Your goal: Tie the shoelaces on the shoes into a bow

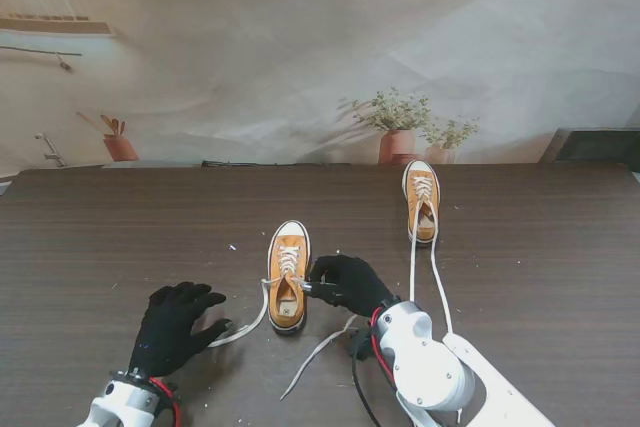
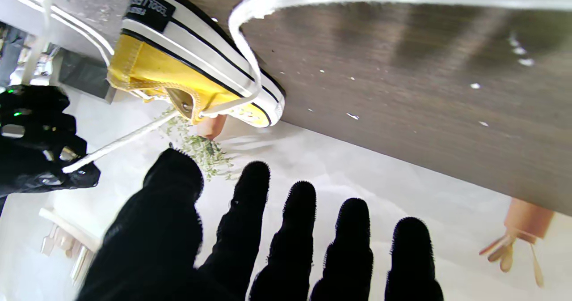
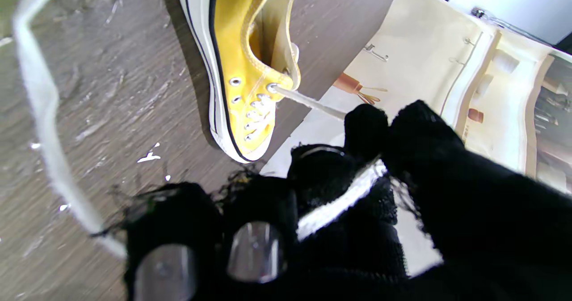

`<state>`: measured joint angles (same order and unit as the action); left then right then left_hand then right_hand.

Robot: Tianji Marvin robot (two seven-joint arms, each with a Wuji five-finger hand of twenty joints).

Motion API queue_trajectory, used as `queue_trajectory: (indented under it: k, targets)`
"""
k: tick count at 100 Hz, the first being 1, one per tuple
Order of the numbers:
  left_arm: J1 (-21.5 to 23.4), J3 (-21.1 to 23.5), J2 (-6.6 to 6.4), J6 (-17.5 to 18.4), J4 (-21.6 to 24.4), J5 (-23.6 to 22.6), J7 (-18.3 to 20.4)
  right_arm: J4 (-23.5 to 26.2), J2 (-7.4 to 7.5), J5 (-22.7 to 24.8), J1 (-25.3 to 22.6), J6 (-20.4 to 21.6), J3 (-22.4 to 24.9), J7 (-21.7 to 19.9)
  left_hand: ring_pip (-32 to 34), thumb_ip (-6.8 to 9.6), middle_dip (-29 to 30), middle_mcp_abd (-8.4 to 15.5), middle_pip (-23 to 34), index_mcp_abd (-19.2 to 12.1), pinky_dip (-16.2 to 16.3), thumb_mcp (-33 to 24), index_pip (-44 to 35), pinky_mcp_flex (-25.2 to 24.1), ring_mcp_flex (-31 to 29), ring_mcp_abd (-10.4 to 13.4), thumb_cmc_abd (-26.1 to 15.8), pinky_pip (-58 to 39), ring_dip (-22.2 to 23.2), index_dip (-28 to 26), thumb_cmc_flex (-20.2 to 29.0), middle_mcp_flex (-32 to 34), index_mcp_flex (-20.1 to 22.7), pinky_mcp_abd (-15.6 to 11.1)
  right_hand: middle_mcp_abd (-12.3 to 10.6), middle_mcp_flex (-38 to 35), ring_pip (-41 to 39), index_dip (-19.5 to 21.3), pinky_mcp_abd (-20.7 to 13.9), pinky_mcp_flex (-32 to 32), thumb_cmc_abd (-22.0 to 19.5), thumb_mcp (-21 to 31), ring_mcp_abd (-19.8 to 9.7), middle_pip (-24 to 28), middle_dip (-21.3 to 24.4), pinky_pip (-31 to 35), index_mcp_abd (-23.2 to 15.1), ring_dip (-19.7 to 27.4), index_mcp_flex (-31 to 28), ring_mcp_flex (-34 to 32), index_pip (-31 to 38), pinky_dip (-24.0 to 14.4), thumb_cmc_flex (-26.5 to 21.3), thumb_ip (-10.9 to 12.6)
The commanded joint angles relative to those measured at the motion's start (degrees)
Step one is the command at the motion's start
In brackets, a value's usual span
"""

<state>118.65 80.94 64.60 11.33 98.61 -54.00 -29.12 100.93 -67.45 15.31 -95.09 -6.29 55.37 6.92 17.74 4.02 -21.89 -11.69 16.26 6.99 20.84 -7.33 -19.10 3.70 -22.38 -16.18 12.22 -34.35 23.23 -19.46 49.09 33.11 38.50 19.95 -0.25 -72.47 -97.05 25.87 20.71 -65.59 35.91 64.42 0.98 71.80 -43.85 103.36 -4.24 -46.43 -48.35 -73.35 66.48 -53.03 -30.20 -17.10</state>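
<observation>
Yellow canvas shoe [image 1: 288, 278], white laces [image 1: 248, 324] untied

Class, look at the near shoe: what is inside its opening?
Inside the near shoe only pale lining, a round printed mark near the heel and shadow show. The toe end is covered by tongue and laces, so whatever lies deeper cannot be seen.

yellow shoes [image 1: 288, 277], white laces [image 1: 432, 267], dark woodgrain table [image 1: 120, 237]

A staged test room: a printed home-scene backdrop [image 1: 300, 57] hangs behind a dark wooden table [image 1: 120, 237], beyond the fingertips.
</observation>
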Motion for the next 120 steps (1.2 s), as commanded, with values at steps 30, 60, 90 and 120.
queue_trajectory:
  k: [30, 60, 90, 120]
  targets:
    - [0.9, -6.4, -0.14, -22.3, 7.5, -3.1, 4.5, 2.1, 0.43, -1.9, -1.8, 1.0, 1.3, -1.1, 4.8, 0.41, -2.0, -0.5, 1.4, 0.8, 7.4, 2.0, 1.8, 2.0, -1.9, -1.4, 4.8, -13.0, 3.3, 0.8, -0.4, 0.0, -0.4, 2.3, 1.5, -1.2, -4.6, 0.1, -0.9, -2.3, 1.3, 1.1, -1.5, 0.6, -0.5, 16.6, -3.0, -0.8, -3.0, -1.8, 0.1, 0.4, 0.9, -0.3]
    - [-9.9, -12.4, -0.27, -30.2, 3.1, -2.4, 9.2, 0.9, -0.43, -8.6, -0.2, -0.1, 0.1, -1.6, 6.4, 0.55, -2.1, -0.3, 2.0, 1.7, 7.6, 1.1, 3.0, 2.7, -2.3, -1.1, 8.1, -17.2, 3.5, 1.5, 0.1, -0.9, -1.9, 2.9, 1.5, -2.0, -4.7, -0.1, -0.1, -2.1, 1.7, 1.4, -0.9, 0.6, -0.5, 16.4, -2.4, -0.9, -3.6, -1.8, -0.1, 0.7, 0.6, -0.3]
    - [-17.5, -15.7, -2.02, -31.8, 3.4, -4.2, 22.4, 0.5, -0.57, -9.4, -0.1, -0.8, 0.0, -1.6, 6.1, -5.79, -1.7, 1.4, 2.2, -0.8, 6.1, -20.0, 2.3, 2.2, -0.7, 0.6, 22.2, -17.7, 3.5, 2.2, -0.8, -3.1, -2.2, 2.2, 1.8, -2.1, -4.7, -0.2, 0.3, -2.1, 1.4, 1.4, -0.7, 0.5, -0.5, 16.3, -2.4, -0.8, -3.7, -1.8, -0.3, 0.7, 0.3, -0.3]
    - [-23.2, -21.2, -2.11, -32.1, -0.9, -4.6, 22.1, 1.0, -0.37, -9.2, -0.8, -1.9, 0.9, -2.1, 10.2, -7.1, -6.4, 1.8, 6.2, -8.8, 8.4, -24.8, -8.5, 4.3, -2.0, 1.4, 23.9, -21.1, 6.7, -3.3, 0.0, -2.2, -2.3, 2.6, 1.9, -2.1, -4.6, -0.1, 0.3, -2.1, 0.9, 1.2, -0.7, 0.4, -0.5, 16.3, -2.3, -0.7, -3.7, -1.8, -0.4, 0.7, 0.1, -0.3]
